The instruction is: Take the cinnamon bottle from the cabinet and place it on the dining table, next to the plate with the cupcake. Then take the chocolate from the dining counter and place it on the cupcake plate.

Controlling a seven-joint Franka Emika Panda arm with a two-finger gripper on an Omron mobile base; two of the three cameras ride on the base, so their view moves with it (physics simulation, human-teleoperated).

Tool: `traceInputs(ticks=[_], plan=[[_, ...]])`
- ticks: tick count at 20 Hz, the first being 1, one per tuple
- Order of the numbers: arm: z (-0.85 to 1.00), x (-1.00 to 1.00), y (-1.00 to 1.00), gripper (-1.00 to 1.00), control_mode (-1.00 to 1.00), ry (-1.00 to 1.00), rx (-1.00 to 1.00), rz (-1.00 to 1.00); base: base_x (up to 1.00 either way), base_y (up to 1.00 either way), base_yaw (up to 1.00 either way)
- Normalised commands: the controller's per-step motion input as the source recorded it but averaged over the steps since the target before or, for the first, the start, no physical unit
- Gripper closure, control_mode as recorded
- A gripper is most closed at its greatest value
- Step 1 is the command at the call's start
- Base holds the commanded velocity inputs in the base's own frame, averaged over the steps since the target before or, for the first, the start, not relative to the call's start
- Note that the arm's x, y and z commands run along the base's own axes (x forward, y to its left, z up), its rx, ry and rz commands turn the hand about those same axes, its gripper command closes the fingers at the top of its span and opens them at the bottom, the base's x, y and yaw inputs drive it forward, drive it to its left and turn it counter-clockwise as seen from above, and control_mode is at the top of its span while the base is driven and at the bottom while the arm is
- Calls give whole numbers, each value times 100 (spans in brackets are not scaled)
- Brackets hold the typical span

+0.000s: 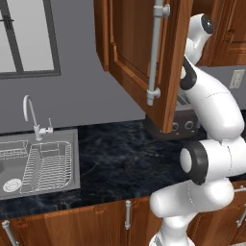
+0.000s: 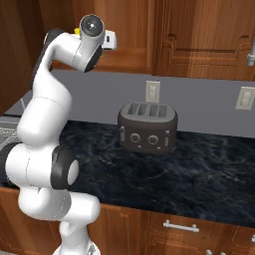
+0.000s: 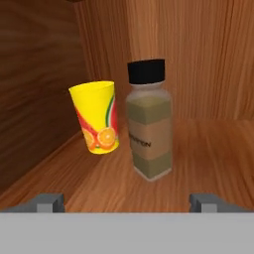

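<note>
A: Cinnamon bottle (image 3: 149,124) — where is it, seen from the pincer (image 3: 128,202)?

B: Straight ahead and upright on the wooden shelf inside the cabinet (image 1: 144,53). The pincer is released, jaws spread wide, its two tips low at either side of the hand view with the bottle between them but farther in, not touched.

A: Anything beside it?

B: A yellow cup (image 3: 96,116) printed with orange slices, just to the bottle's left in that view and a little farther back. I can't tell whether they touch. The bottle has a black cap and a tan label.

A: And the arm?

B: It reaches up into the open cabinet; the door with its long grey bar handle (image 1: 154,53) swings out in the left base view.

A: Below that?

B: A black marbled surface (image 2: 199,174) carrying a dark toaster (image 2: 147,127) against the grey wall. Farther left, a steel sink (image 1: 38,163) with a wire rack in it and a curved tap (image 1: 33,117) behind.
</note>
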Motion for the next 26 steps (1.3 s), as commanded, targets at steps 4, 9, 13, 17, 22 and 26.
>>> traceInputs(ticks=[4, 9, 13, 17, 22, 26], plan=[[-7, 43, -3, -100, -100, 0, 4, 1, 0, 0, 0], [-7, 45, 0, -100, -100, 0, 0, 0, 0, 0, 0], [-5, 44, 2, -100, -100, 0, -1, 0, 0, 0, 0], [0, 37, 0, -100, -100, 0, 0, 1, 0, 0, 0], [0, 28, 1, -100, -100, 5, 0, 3, 0, 0, 0], [0, 7, 5, -100, -100, 3, -2, 5, 0, 0, 0]])
